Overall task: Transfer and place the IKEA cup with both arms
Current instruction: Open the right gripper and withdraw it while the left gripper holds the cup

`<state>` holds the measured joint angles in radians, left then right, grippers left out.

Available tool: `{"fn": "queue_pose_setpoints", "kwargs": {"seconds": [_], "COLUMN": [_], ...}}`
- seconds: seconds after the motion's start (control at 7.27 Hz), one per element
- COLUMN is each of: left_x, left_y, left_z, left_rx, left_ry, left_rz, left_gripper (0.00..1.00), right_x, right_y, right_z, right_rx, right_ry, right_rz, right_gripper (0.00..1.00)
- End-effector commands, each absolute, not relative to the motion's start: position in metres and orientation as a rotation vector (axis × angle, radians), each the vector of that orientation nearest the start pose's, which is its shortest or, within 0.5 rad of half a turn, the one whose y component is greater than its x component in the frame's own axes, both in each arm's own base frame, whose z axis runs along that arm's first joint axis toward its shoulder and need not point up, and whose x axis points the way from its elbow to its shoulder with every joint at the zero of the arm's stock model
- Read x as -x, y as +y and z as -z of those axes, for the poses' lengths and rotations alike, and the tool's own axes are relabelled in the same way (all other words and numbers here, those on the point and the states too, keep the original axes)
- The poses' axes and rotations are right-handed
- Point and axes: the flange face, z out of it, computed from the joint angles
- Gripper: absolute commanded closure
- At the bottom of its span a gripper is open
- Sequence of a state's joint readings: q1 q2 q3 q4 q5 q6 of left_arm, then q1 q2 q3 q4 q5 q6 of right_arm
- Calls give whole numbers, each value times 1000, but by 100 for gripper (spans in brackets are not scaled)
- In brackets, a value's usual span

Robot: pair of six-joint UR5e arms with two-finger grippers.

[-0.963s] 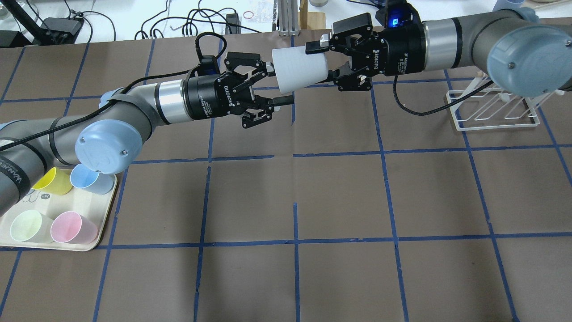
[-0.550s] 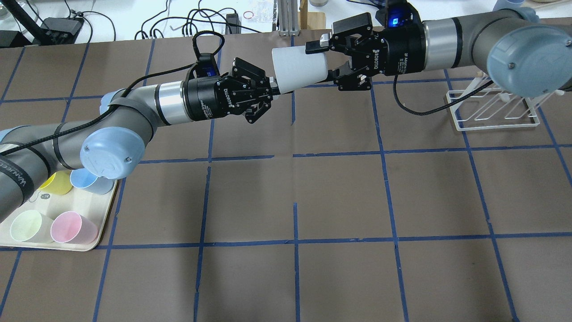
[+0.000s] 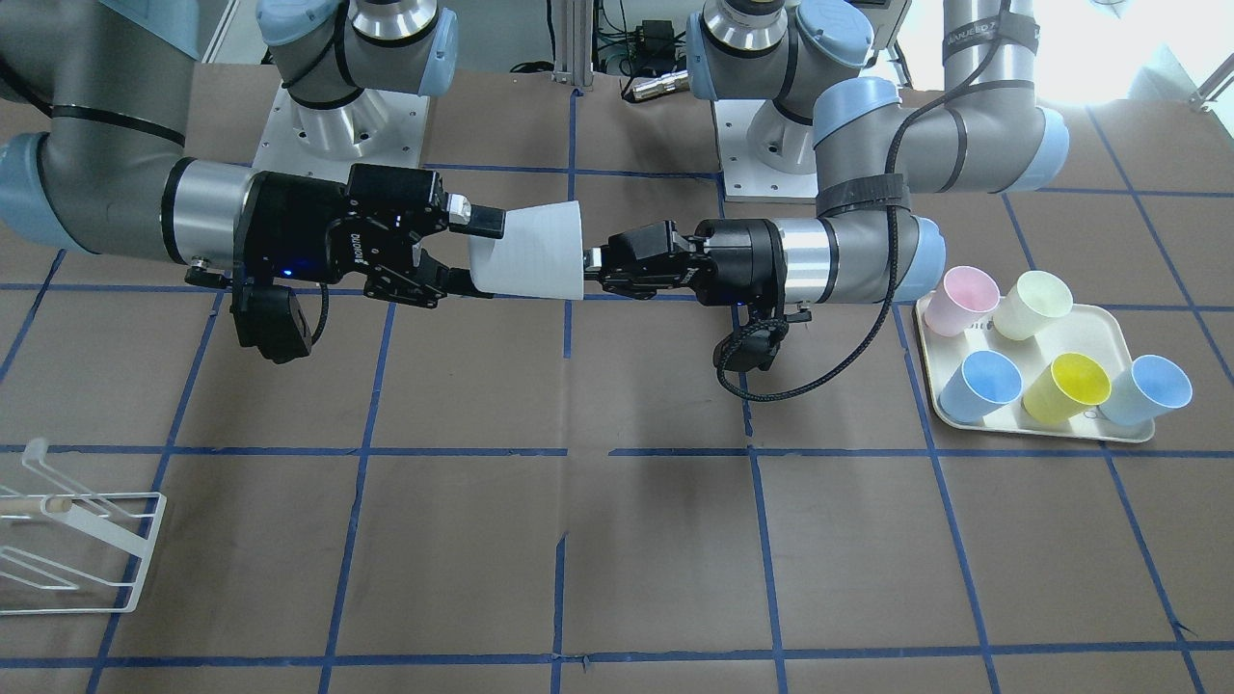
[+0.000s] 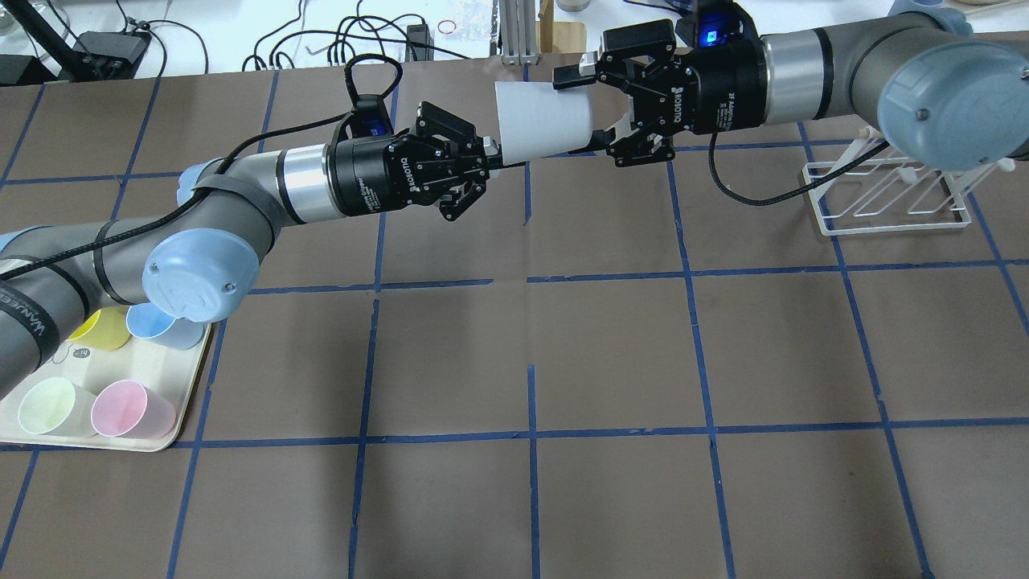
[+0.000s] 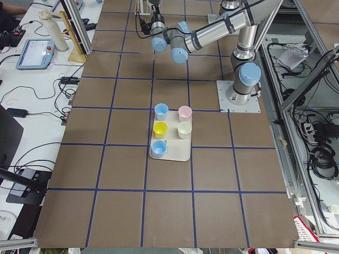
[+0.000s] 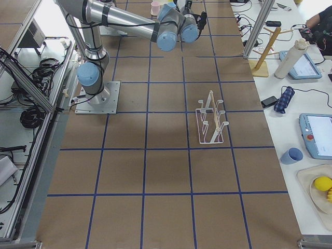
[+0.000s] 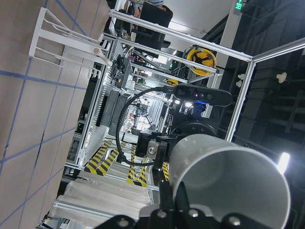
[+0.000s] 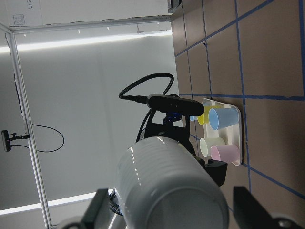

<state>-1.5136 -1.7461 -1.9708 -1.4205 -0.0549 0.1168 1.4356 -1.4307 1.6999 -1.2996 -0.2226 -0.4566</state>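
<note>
Handover check. Versus one second back, the left black two-finger gripper [image 4: 494, 158] goes from spread to pinching the rim of the small plain grey plastic tumbler [image 4: 540, 121]. We read the right black gripper [image 4: 582, 109] as spread now, with its pads just off the tumbler's base end in its wrist view. The tumbler lies sideways in the air, well apart from the white wire rack [image 4: 884, 197], on the robot's left of it. We judge the transfer made; placing remains

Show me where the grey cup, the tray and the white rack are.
grey cup [image 4: 540, 122]: overhead view, middle of its side wall.
tray [image 3: 1107, 333]: front-facing view, bare surface by its far corner.
white rack [image 4: 892, 229]: overhead view, near rail of its base.
</note>
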Motion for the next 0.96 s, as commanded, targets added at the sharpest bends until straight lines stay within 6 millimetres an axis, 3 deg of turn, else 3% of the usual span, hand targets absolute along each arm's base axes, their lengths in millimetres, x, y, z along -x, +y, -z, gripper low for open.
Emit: {"fn": "queue_pose_setpoints", "kwargs": {"seconds": [0.0, 0.14, 0.28, 0.55, 0.69, 0.83], "left_x": [191, 165, 152, 124, 115, 106], "left_y": [-510, -517, -515, -511, -499, -485], "left_z": [-335, -335, -329, -325, -323, -337], "left_rx": [-304, -319, -300, -239, -203, -165], "left_ry": [-1545, -1622, -1710, -1946, -2135, -2304], "left_rz": [174, 143, 119, 68, 89, 75], "left_gripper": [100, 100, 100, 100, 100, 100], "right_x": [-140, -107, -93, -86, -85, -91], "right_y": [-546, -558, -562, -548, -548, -544], "right_z": [-418, -429, -437, -439, -446, -438], "right_rx": [-90, -107, -125, -68, -59, -74], "right_ry": [1822, 1871, 1884, 2153, 2309, 2521], "right_rz": [-39, 2, 21, -82, -58, -116], "right_gripper": [0, 0, 0, 0, 0, 0]}}
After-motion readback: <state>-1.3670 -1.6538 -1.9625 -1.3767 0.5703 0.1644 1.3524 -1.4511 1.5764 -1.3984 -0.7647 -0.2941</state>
